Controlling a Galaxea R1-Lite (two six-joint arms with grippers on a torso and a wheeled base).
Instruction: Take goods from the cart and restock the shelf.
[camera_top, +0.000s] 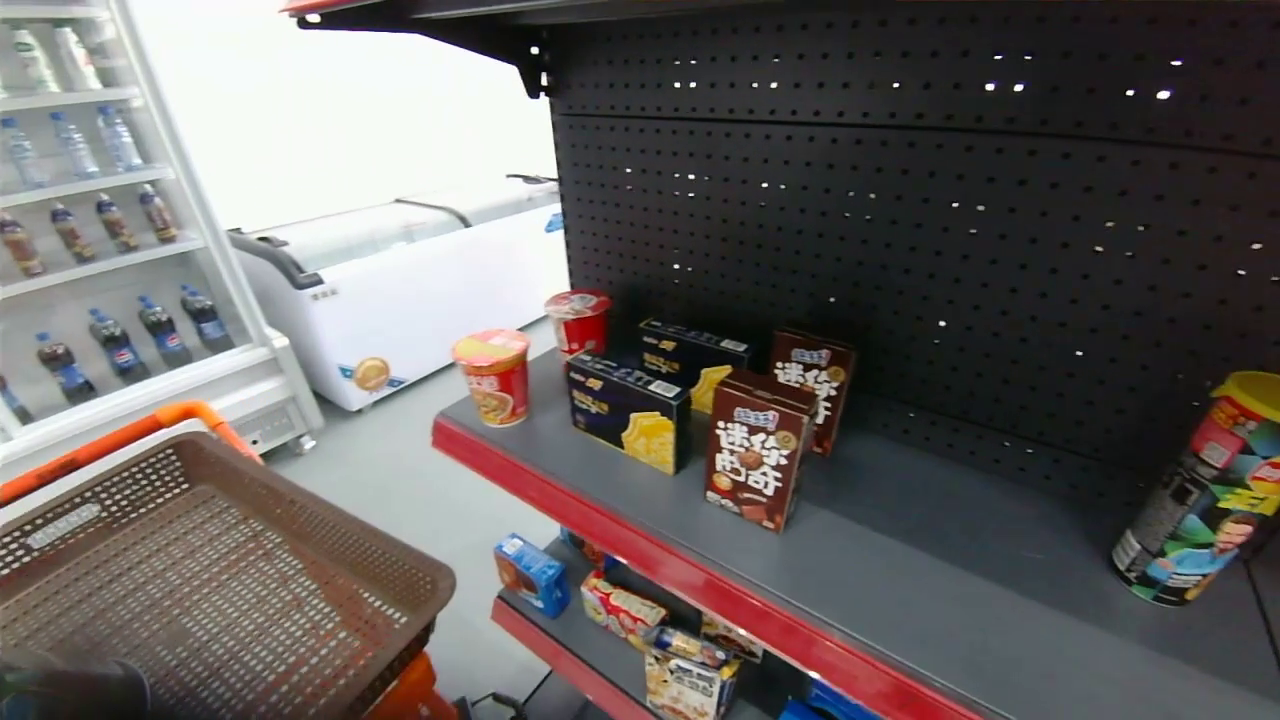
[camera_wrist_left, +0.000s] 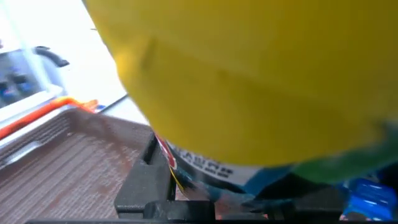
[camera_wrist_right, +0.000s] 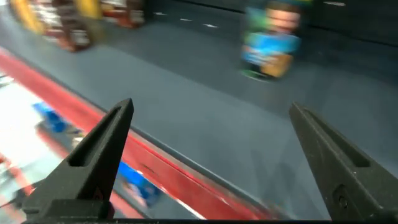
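A canister with a yellow lid (camera_wrist_left: 249, 74) sits right up against the left wrist view, and my left gripper (camera_wrist_left: 186, 193) is shut on it above the brown mesh cart basket (camera_wrist_left: 68, 162). The basket (camera_top: 410, 570) stands at lower left, with its visible part holding no goods. On the grey shelf board (camera_top: 900, 580) stand two cup noodles (camera_top: 493, 377), two dark blue boxes (camera_top: 630, 412), two brown boxes (camera_top: 757, 463) and, far right, a second yellow-lidded canister (camera_top: 1205, 490). My right gripper (camera_wrist_right: 211, 109) hangs open over the shelf's red front edge (camera_wrist_right: 155, 162), short of that canister (camera_wrist_right: 270, 37).
A black pegboard (camera_top: 900, 250) backs the shelf. A lower shelf (camera_top: 640, 620) holds several packets. A drinks fridge (camera_top: 90, 200) and a white chest freezer (camera_top: 400, 280) stand to the left. Bare board lies between the brown boxes and the far canister.
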